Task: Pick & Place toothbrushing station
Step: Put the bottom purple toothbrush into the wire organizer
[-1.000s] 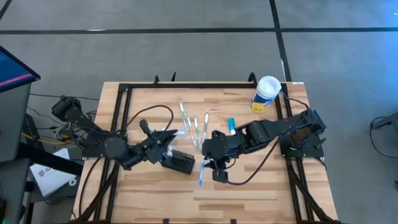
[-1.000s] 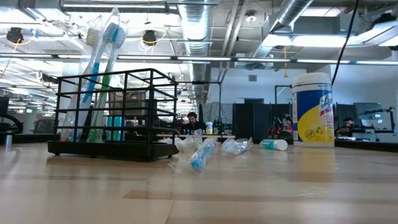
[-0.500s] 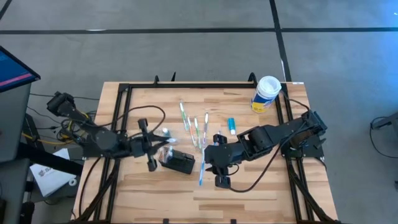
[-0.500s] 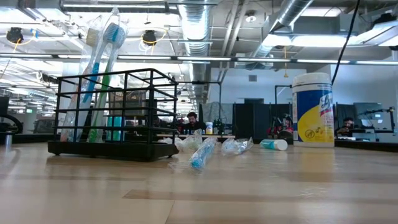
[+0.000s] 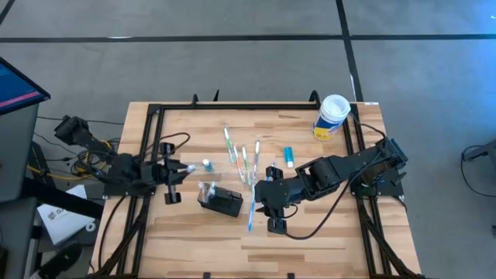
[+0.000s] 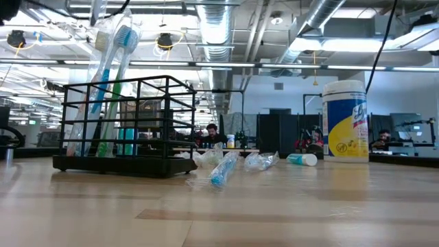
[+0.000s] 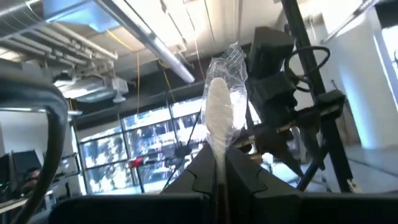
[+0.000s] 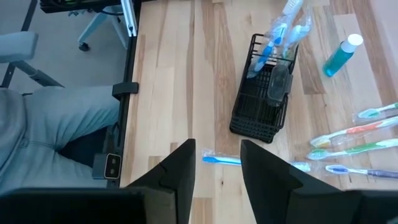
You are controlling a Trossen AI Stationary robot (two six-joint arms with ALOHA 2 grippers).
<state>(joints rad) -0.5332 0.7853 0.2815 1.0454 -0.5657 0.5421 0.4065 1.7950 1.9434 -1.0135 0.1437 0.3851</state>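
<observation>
The toothbrushing station (image 5: 225, 204) is a black wire holder standing on the wooden table, with wrapped toothbrushes (image 6: 113, 75) upright in its one end. Left of it my left gripper (image 5: 182, 167) is shut on a white toothbrush in clear wrap (image 7: 219, 115), raised clear of the table. My right gripper (image 8: 217, 155) hangs open to the right of the holder (image 8: 261, 102), above a blue toothbrush (image 8: 224, 160) that lies flat on the table. It touches nothing. My left gripper pinches the wrapped toothbrush by its handle (image 7: 219, 171) between its two fingers. The fingers slant upward and lie along the brush. Its white head sticks out past the fingertips, lifted clear of everything.
Several loose toothbrushes (image 5: 244, 159) and a teal bottle (image 5: 207, 164) lie behind the holder, a small tube (image 5: 289, 157) to their right. A yellow-and-white canister (image 5: 332, 116) stands at the far right corner. Black frame rails (image 5: 151, 155) border the table.
My left gripper has drawn back from the holder toward the table's left edge, tipping upward and rolling as it went, still shut. The holder and its brushes have stayed in place.
</observation>
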